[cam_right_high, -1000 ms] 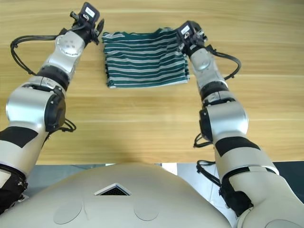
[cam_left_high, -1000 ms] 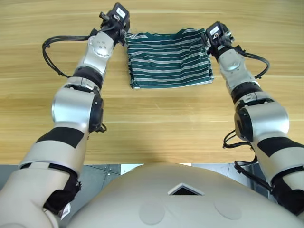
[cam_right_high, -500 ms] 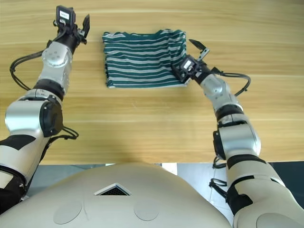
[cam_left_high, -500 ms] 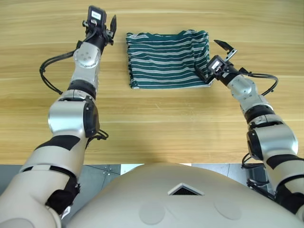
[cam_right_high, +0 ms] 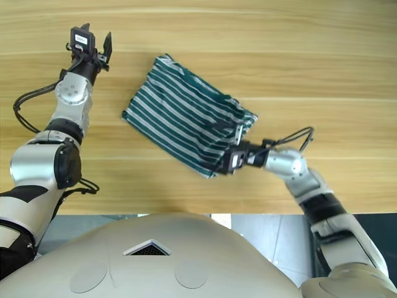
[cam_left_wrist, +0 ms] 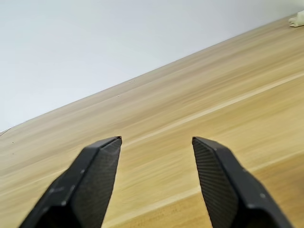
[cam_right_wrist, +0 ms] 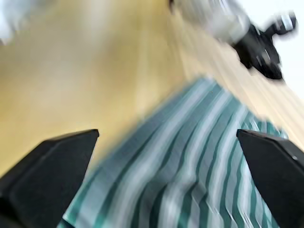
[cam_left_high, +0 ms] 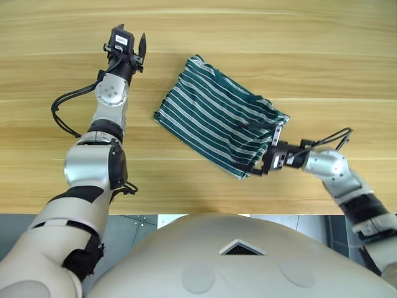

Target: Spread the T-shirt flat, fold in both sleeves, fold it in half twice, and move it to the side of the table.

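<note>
The folded green T-shirt (cam_left_high: pixel 217 124) with white stripes lies skewed on the wooden table (cam_left_high: pixel 322 56), one corner pointing to the far side. My right gripper (cam_left_high: pixel 266 152) is at the shirt's near right edge, open, its fingers wide apart on either side of the cloth's edge. The right wrist view has the striped T-shirt (cam_right_wrist: pixel 190 180) lying between the spread fingers of the right gripper (cam_right_wrist: pixel 166 137). My left gripper (cam_left_high: pixel 127 47) hangs open over bare wood, far left of the shirt and apart from it. Its two dark fingers (cam_left_wrist: pixel 95 175) hold nothing.
Bare wood surrounds the shirt on all sides. The table's front edge (cam_left_high: pixel 186 213) runs just below the right gripper. A pale wall (cam_left_wrist: pixel 118 38) stands beyond the table's far edge.
The shirt has slid toward the front edge and turned from square to diagonal. My right gripper moved nearer with it. The left gripper shifted only slightly.
</note>
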Tool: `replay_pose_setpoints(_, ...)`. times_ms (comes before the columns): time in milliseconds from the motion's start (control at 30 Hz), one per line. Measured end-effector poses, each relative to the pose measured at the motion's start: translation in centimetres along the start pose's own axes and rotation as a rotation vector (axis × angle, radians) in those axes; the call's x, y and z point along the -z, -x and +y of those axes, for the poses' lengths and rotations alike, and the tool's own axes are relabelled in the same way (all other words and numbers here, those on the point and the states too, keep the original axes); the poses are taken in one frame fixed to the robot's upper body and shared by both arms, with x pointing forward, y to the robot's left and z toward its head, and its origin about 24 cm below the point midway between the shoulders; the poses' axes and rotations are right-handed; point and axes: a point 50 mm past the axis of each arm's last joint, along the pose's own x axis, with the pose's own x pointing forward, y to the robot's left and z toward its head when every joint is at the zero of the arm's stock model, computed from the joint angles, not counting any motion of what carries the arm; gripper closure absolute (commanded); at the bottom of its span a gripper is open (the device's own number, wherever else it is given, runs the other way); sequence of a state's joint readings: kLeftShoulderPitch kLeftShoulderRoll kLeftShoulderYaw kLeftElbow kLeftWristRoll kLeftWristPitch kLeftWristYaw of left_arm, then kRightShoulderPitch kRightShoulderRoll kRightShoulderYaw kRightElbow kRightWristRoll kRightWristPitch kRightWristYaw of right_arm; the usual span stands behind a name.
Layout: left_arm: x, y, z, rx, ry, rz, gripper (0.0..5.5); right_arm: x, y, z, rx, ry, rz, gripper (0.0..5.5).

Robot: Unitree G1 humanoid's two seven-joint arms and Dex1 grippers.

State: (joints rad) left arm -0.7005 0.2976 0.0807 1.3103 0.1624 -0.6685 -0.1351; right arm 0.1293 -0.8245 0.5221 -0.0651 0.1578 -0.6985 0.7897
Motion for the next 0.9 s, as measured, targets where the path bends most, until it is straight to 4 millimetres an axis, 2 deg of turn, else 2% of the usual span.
replay_pose_setpoints(100, -1.5, 0.0, -0.8, 0.101, -0.089, -0.129, 2.73, -4.4, -0.5, 0.0, -0.07, -0.045, -0.187, 0.15)
replay_pose_setpoints(133, -1.7, 0.2, -1.2, 0.156, -0.098, -0.168, 2.73, -4.4, -0.4, -0.3, -0.058, -0.053, -0.175, 0.15)
replay_pose_setpoints(333, -1.6, 3.4, -4.4, 0.609, -0.044, -0.329, 2.73, -1.4, 0.9, -4.5, 0.187, -0.008, 0.056, 0.15)
replay_pose_setpoints(400, -1.3, 5.5, -5.6, 0.804, -0.046, -0.376, 2.73, 0.4, 1.6, -5.5, 0.262, 0.028, 0.185, 0.15)
replay_pose_setpoints(467, -0.1, 7.9, -6.4, 0.972, -0.074, -0.346, 2.73, 2.3, 2.4, -6.1, 0.312, 0.055, 0.326, 0.15)
replay_pose_setpoints(533, 0.9, 9.1, -6.3, 1.035, -0.1, -0.3, 2.73, 3.4, 2.9, -6.1, 0.32, 0.067, 0.394, 0.15)
replay_pose_setpoints(767, 2.4, 10.6, -7.6, 1.154, -0.195, -0.204, 2.73, 6.0, 4.4, -6.1, 0.348, 0.075, 0.553, 0.15)
replay_pose_setpoints(900, 2.6, 9.2, -8.0, 1.071, -0.321, -0.174, 2.73, 6.5, 5.2, -6.5, 0.379, 0.07, 0.577, 0.15)
